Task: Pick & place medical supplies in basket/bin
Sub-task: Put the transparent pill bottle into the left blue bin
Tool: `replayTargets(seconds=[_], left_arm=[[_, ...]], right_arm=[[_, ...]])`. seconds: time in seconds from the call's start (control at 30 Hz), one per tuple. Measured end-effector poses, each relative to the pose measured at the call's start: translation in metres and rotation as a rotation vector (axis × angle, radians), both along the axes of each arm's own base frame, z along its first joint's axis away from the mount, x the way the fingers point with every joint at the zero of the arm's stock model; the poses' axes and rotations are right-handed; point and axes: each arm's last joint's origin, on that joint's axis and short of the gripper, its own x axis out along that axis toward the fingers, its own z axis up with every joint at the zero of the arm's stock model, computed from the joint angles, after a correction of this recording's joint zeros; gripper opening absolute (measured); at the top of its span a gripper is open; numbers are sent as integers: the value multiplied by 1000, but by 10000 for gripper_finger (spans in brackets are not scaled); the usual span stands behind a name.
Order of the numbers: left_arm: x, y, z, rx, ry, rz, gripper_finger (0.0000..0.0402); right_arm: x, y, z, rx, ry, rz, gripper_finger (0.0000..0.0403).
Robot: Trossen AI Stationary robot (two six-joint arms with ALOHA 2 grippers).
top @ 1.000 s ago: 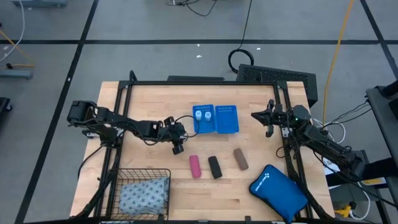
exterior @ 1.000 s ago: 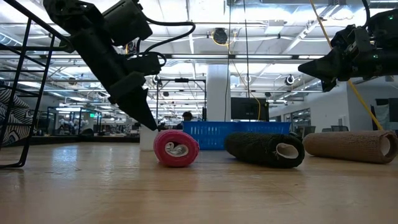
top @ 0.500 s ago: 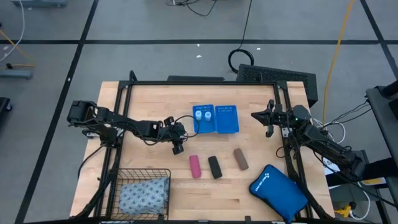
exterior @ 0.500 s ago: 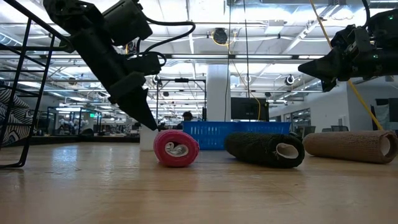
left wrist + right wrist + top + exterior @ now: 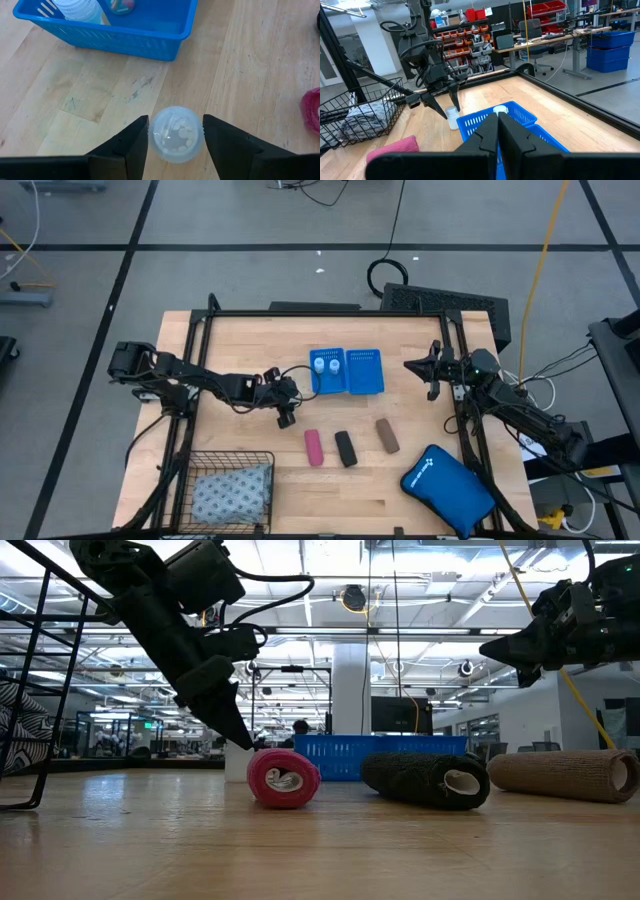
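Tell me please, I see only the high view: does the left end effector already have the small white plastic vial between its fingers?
Observer: Yes. The left wrist view shows the left end effector open, with one finger on each side of the small white plastic vial.
Operator: Is the vial lifted?
Observer: No. In the low view it stands upright on the wooden table, behind the small pink roll.
Operator: And the right end effector?
Observer: Its own wrist view shows the right end effector shut.

Left gripper (image 5: 175,137) reached low over mid-table from the left edge, fingers (image 5: 127,145) spread either side of a white vial (image 5: 176,135). Right gripper (image 5: 432,375) held raised near the right edge, fingers pressed together.
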Motion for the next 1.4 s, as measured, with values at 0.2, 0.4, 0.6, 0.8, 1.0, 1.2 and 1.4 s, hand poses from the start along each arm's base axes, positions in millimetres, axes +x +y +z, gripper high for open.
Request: replayTargets(seconds=[0.2,0.4,0.6,0.8,1.0,1.2,1.4], left_arm=[[0,0,0,0,0,1,198],[0,0,0,-1,0,1,198],[0,0,0,-1,0,1,198],[0,0,0,0,0,0,194],[0,0,0,0,-2,0,140],[1,0,3,-19,-35,22,139],[10,0,22,-17,-107,17,152]], right_arm=[[0,0,0,0,0,0,4],[0,0,0,0,0,0,4],[0,0,0,0,0,0,4],[0,0,0,0,0,0,4],[0,0,0,0,0,0,4],[0,0,0,0,0,0,4],[0,0,0,0,0,1,4]])
